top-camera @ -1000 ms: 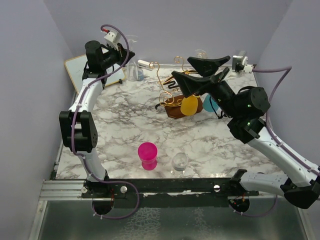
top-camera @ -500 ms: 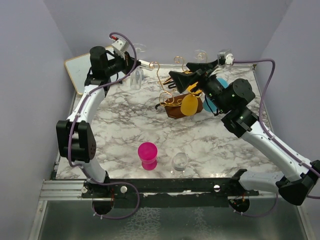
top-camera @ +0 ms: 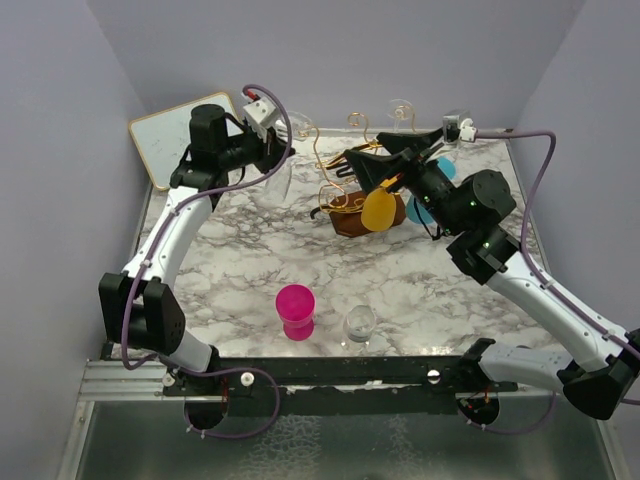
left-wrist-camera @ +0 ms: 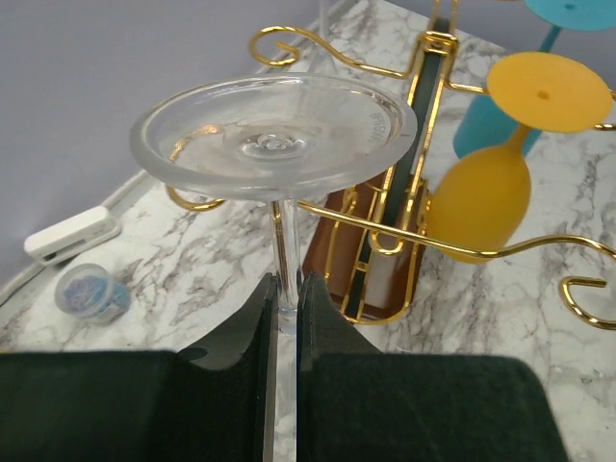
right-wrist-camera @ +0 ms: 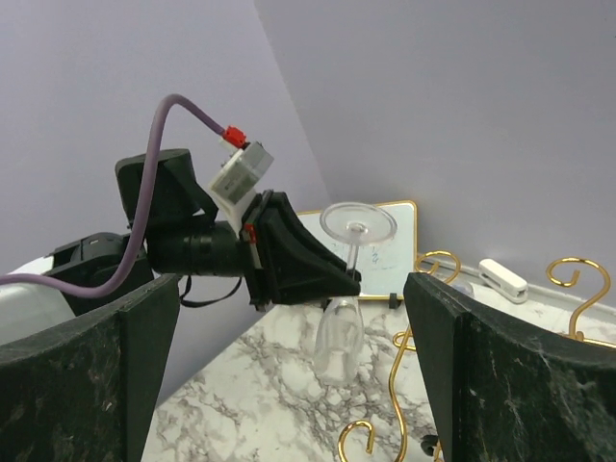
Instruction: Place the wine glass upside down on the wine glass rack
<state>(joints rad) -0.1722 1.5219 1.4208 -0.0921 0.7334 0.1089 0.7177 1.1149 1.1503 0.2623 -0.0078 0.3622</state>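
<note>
Currently, in the carry step, my left tool (left-wrist-camera: 286, 289) is clamped on the stem of the clear inverted wine glass (left-wrist-camera: 274, 140), aloft beside the gold wire rack with brown wooden base (left-wrist-camera: 329, 252), my right tool (top-camera: 385, 152) stands apart, and next the foot likely needs aligning over a free arm.

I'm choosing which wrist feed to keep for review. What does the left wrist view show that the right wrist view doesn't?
Only left wrist: the yellow glass and teal glass hanging upside down on the wine glass rack. Only right wrist: the left gripper from outside, the clear wine glass down to its bowl, the whiteboard. Both: that glass foot-up, jaws shut on its stem; gold curls.
</note>
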